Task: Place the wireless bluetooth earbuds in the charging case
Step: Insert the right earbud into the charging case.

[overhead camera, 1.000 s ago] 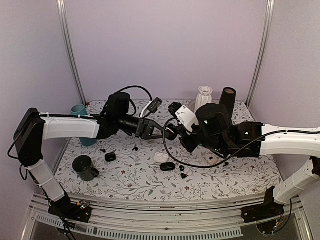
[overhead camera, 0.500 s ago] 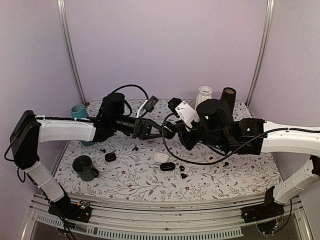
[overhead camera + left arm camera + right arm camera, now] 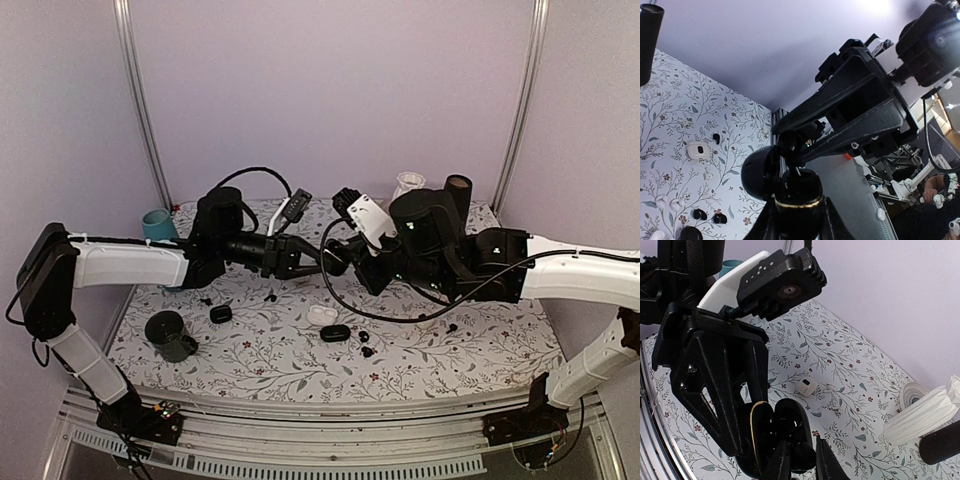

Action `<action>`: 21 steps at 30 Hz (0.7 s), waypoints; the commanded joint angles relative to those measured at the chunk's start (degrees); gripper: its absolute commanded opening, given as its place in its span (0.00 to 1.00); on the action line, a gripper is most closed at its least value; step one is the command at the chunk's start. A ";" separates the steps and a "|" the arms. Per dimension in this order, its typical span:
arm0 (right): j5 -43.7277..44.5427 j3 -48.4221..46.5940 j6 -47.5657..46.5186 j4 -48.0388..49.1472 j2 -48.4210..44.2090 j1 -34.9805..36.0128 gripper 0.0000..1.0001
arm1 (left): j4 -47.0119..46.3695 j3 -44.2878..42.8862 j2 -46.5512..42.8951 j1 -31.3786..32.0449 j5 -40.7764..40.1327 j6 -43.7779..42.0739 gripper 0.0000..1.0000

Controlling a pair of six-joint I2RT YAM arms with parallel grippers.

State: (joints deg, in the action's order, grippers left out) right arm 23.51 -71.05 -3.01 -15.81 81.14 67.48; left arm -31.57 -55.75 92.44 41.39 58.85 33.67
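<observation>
A surface draped in white cloth printed with dark leafy vines sits inside a small booth with pale lilac walls. Two metal posts rise at the back corners, and a metal rail runs along the near edge.

Above the middle of the surface, two white-and-black arms meet. The left end effector is clenched around a black charging case, held in the air with its lid open. The right end effector pinches what looks like one of the wireless bluetooth earbuds, just above the open case.

Below them lie other earbuds, small and black, scattered near a white case and two closed black cases.

A dark cup stands near the front left. A teal cup is at the back left. A white ribbed vase and a black cylinder stand at the back right.
</observation>
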 commanded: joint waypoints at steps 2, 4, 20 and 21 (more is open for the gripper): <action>-4.38 -1.53 1.48 -1.37 1.91 0.91 0.18 | -7.32 0.10 -2.27 0.52 -2.45 0.15 0.00; -4.43 -1.68 1.59 -1.41 2.00 0.96 0.18 | -7.69 0.14 -2.27 0.50 -2.71 0.13 0.00; -2.71 -2.81 2.65 -3.23 1.91 0.93 0.27 | -11.43 1.46 -3.12 0.48 -3.50 0.43 0.00; -2.60 -2.97 2.65 -3.44 1.91 0.94 0.27 | -11.67 1.69 -3.26 0.44 -3.62 0.37 0.00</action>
State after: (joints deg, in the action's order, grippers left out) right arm 23.22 -72.79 -1.28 -16.05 81.89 67.46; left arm -37.36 -54.35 92.20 41.58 57.74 34.11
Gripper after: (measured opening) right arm 0.262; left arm 0.220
